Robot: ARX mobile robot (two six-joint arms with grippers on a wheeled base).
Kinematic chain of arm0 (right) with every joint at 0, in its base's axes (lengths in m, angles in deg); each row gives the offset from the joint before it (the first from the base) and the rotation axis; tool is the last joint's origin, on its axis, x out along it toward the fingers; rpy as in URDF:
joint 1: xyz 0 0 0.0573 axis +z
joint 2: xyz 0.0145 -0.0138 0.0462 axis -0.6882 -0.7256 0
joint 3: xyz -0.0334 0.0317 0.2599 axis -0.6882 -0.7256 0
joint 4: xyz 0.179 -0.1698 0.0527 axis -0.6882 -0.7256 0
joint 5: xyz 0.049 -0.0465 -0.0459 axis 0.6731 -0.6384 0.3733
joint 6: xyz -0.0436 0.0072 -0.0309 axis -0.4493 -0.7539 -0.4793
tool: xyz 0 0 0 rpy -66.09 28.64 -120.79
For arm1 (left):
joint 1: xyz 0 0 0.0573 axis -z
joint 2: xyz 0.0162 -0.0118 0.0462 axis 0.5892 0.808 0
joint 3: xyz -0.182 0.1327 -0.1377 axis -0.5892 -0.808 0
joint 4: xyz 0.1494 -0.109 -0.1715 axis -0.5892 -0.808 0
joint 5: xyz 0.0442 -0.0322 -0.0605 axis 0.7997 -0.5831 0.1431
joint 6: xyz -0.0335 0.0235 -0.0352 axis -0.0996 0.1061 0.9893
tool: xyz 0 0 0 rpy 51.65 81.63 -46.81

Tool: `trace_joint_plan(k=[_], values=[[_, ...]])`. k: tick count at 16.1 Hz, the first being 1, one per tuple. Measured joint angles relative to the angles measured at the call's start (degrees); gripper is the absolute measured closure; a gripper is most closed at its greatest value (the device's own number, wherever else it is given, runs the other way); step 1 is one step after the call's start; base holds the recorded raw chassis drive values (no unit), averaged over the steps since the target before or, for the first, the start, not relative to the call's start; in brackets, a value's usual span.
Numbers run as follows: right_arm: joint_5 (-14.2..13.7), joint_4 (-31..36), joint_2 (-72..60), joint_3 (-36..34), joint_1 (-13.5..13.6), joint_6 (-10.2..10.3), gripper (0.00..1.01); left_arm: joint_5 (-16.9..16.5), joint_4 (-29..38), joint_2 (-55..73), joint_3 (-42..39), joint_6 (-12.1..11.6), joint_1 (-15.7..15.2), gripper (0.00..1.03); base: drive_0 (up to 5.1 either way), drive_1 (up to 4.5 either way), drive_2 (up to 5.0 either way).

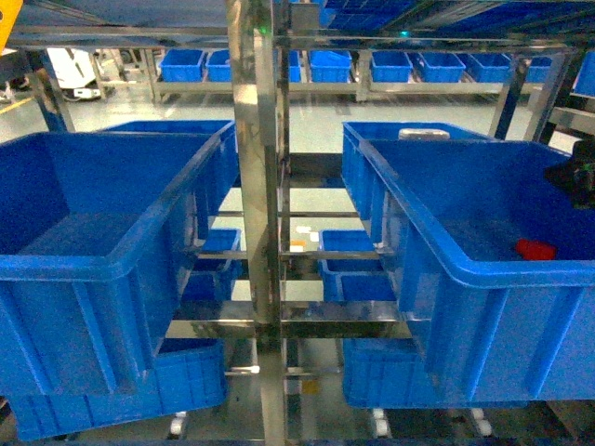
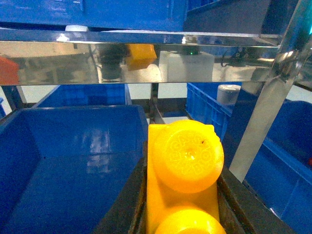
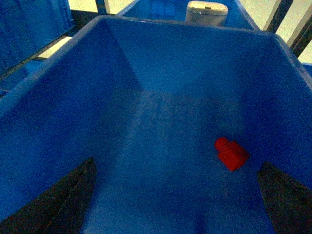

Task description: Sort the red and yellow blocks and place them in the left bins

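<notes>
while the left gripper (image 2: 183,214) clamps the yellow brick (image 2: 184,170), the right gripper (image 3: 175,195) hangs spread over the red cube (image 3: 232,154) in a blue crate (image 3: 58,92).

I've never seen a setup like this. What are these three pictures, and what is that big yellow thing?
It is a wheeled robot with two arms. The wide picture comes from its head camera, facing a metal rack of blue crates. The other two come from cameras on its wrists. The left gripper is closed on a yellow brick, seen very close, above the left crate. The right gripper hangs open over the right crate, where a small red block lies on the floor; the head view shows it too.
</notes>
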Motion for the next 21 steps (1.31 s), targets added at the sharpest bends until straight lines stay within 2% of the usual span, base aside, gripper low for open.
trace_joint_plan(k=[4, 6, 8, 9, 11, 13, 15, 17, 20, 21], values=[[1.27, 4.37, 6.93, -8.61, -0.04, 0.42, 0.03, -0.04, 0.00, 0.00, 0.00, 0.00, 0.00, 0.77, 0.0, 0.00, 0.0], [2.19, 8.11, 14.80, -18.67, -0.52, 0.46, 0.03, -0.04, 0.02, 0.00, 0.00, 0.00, 0.00, 0.77, 0.0, 0.00, 0.0], [3.04, 11.85, 26.88, -29.35, -1.68, 1.73, 0.03, -0.02, 0.00, 0.00, 0.00, 0.00, 0.00, 0.77, 0.0, 0.00, 0.0], [2.14, 12.31, 33.29, -33.48, -2.75, 2.89, 0.03, -0.04, 0.00, 0.00, 0.00, 0.00, 0.00, 0.77, 0.0, 0.00, 0.0], [2.05, 12.52, 36.61, -34.82, -3.21, 3.91, 0.03, -0.04, 0.04, 0.00, 0.00, 0.00, 0.00, 0.77, 0.0, 0.00, 0.0], [2.10, 12.07, 35.71, -34.86, -3.06, 4.09, 0.03, 0.26, -0.79, 0.00, 0.00, -0.20, -0.02, 0.77, 0.0, 0.00, 0.0], [2.10, 12.13, 35.71, -34.86, -3.06, 4.11, 0.03, 0.66, -5.03, -0.15, -0.76, 0.04, -1.77, 0.77, 0.0, 0.00, 0.0], [2.10, 12.13, 35.74, -34.86, -3.06, 4.11, 0.03, -0.11, -4.90, 2.60, -0.92, 0.57, -4.50, 0.77, 0.0, 0.00, 0.0], [2.10, 12.11, 35.74, -34.86, -3.06, 4.13, 0.03, -2.73, 5.05, 16.68, 1.88, -1.70, -8.98, 0.77, 0.0, 0.00, 0.0], [2.10, 12.15, 35.74, -34.86, -3.06, 4.15, 0.03, -4.94, 6.88, 21.53, 4.37, -2.95, -10.12, 0.77, 0.0, 0.00, 0.0]])
